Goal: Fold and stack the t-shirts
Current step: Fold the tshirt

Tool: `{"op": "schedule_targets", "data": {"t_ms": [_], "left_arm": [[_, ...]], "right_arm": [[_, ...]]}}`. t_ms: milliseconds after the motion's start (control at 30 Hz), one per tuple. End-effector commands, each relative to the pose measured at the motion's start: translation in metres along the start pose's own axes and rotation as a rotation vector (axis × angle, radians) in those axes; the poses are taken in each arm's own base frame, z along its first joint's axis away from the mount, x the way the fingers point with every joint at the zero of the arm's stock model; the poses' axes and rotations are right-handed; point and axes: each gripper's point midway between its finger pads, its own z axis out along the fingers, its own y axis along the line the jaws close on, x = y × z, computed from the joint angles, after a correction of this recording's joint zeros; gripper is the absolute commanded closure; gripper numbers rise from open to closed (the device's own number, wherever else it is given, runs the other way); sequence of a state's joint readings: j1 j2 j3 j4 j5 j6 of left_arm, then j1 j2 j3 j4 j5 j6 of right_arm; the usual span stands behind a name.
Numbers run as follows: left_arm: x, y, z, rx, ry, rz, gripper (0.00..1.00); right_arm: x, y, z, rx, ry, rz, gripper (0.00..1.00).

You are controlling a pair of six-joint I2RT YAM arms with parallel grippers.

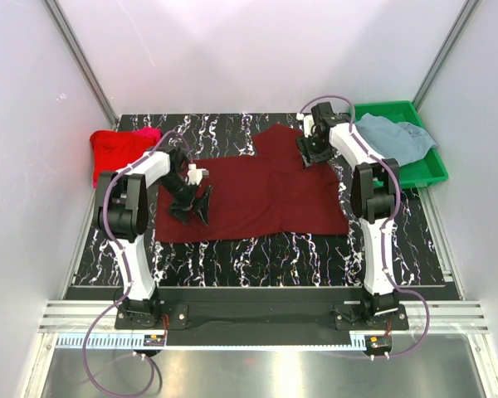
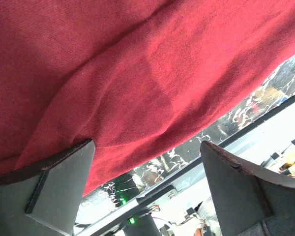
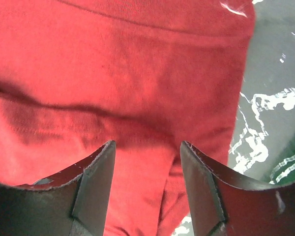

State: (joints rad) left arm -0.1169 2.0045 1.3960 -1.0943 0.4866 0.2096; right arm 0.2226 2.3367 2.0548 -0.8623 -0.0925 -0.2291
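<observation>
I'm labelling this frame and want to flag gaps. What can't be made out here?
Pink t-shirt: top view, mostly hidden behind the bright red t-shirt.
Grey-blue t-shirt: top view, partly covered by the right arm; its fold is unreadable.
Maroon t-shirt: both wrist views crop it to a patch.
Right tool: top view, too small to tell cloth contact.

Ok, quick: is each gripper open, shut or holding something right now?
left gripper: open, holding nothing, over the dark maroon cloth t-shirt.
right gripper: open, holding nothing, over the same shirt.
</observation>
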Motion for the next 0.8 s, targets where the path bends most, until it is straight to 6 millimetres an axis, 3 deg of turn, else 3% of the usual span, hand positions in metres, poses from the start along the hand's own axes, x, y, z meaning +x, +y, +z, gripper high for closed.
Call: {"op": "schedule_targets", "data": {"t_ms": [0, 300, 467, 767], "left_arm": [[0.001, 0.006, 0.008, -0.037, -0.007, 0.045, 0.01], [0.003, 0.006, 0.009, -0.047, 0.002, 0.051, 0.01], [0.002, 0.006, 0.011, -0.049, 0.007, 0.052, 0.01], [0.002, 0.006, 0.013, -0.05, 0.014, 0.059, 0.01]], "right_arm": [[-0.015, 0.002, 0.001, -0.011, -0.036, 0.008, 0.38], [-0.005, -0.002, 0.009, -0.028, -0.007, 0.047, 0.46], [-0.012, -0.009, 0.003, -0.025, -0.036, 0.057, 0.71], [-0.024, -0.022, -0.012, -0.01, -0.089, 0.065, 0.8]]}}
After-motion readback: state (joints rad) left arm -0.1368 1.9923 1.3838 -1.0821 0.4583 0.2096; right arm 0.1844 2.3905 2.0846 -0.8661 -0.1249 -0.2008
